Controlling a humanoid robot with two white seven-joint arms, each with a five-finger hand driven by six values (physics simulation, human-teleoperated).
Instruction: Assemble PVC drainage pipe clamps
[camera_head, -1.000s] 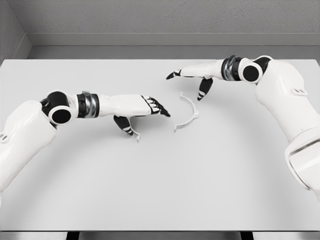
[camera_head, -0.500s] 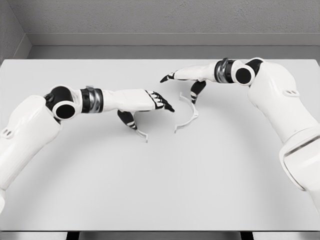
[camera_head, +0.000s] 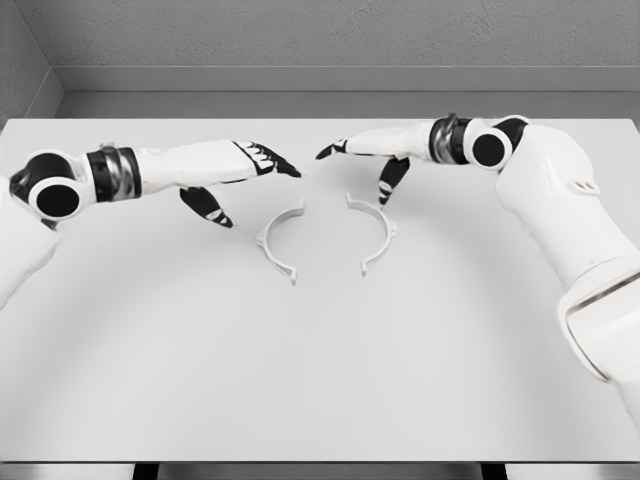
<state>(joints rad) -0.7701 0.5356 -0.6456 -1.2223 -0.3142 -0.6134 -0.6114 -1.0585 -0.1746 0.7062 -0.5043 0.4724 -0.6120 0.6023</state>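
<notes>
1. Clamp halves, two white curved pieces, are lying flat on the white table (camera_head: 320, 380) in the head view, near its middle and toward the far side.
2. Left clamp half (camera_head: 278, 238) is resting with its open side facing right; right clamp half (camera_head: 376, 230) is resting with its open side facing left, so the two arcs are facing each other with a clear gap between them, not touching.
3. Left hand (camera_head: 235, 170) is hovering above and to the left of the left clamp half, its fingers (camera_head: 272, 160) stretching out straight and relaxed, pointing right, and its thumb (camera_head: 208, 207) hanging down; the left clamp half is lying just below and to the right of those fingertips, apart from them, and the hand is grasping nothing.
4. Right hand (camera_head: 365, 152) is hovering above the upper end of the right clamp half, its fingers extending loosely to the left and its dark thumb (camera_head: 389, 180) pointing downward; the top tab of the right clamp half is lying just beneath that thumb tip, and whether they are touching cannot be told. This hand is also gripping nothing.
5. Both white arms are reaching in from their own sides, the right arm's bulky upper part (camera_head: 570, 220) filling the picture's right edge.
</notes>
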